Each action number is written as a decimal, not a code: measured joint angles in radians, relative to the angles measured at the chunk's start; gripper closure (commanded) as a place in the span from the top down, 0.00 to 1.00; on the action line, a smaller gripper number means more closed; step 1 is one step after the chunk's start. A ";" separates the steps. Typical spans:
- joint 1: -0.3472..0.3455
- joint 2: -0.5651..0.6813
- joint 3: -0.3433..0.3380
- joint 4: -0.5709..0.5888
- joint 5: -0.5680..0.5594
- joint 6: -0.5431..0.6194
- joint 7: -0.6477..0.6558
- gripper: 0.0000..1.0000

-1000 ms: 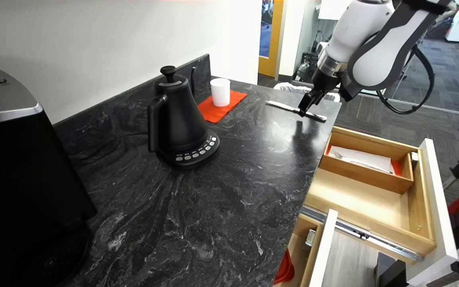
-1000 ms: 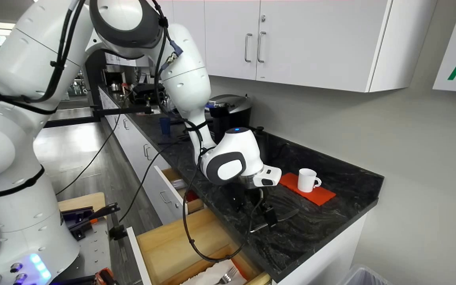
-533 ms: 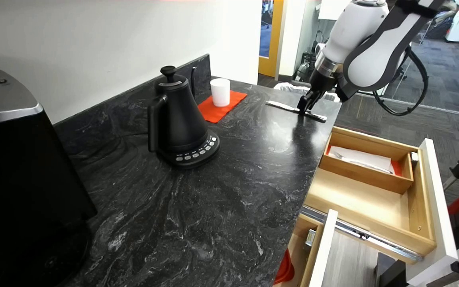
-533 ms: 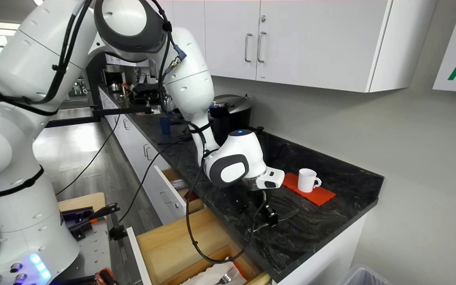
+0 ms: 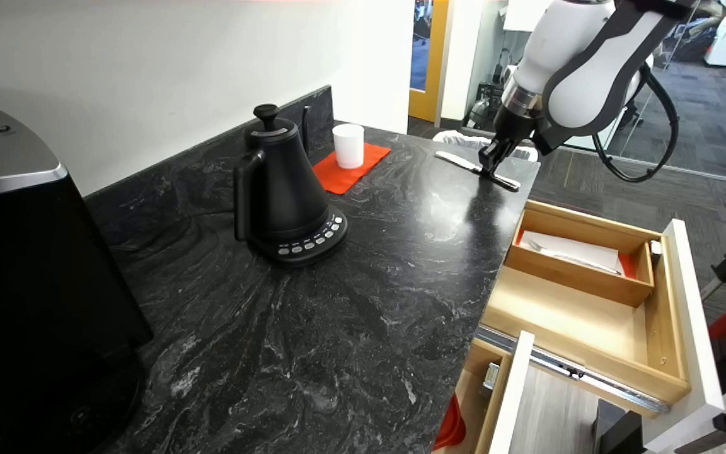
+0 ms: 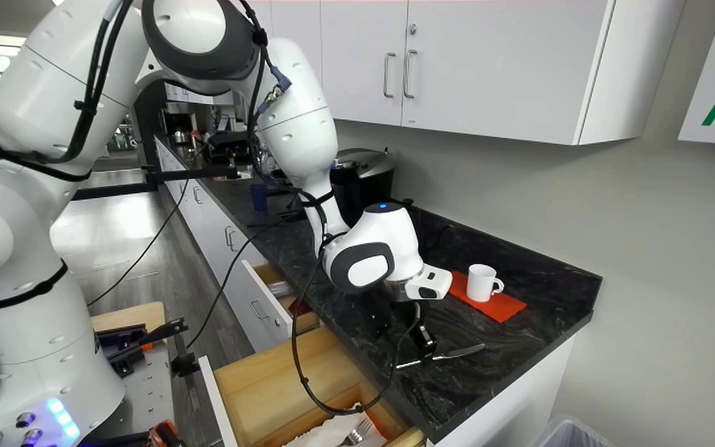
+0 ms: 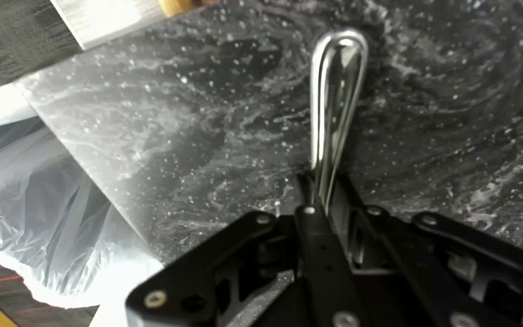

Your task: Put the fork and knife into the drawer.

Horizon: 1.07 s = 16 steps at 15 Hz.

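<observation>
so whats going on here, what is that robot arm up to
A robot arm has its hand closed on the knife, gripping it near the middle, at the dark counter. The knife is not lifted clear yet. The fork already lies in the open drawer, on a white sheet inside a small wooden compartment. The knife is not in there yet, so it is the piece left to put away.

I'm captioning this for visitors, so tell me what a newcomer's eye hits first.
Probably the big white arm over the dark countertop, its tool closed on the shiny knife. Then the bright red napkin lying there under the white mug. Lower down, the open wooden drawer holds the fork.
</observation>
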 measured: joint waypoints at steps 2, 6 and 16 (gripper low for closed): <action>-0.015 -0.016 0.012 -0.008 0.004 -0.032 0.000 0.08; -0.039 -0.105 0.032 -0.086 0.004 -0.084 -0.010 0.08; -0.054 -0.375 0.051 -0.349 0.004 -0.252 -0.105 0.08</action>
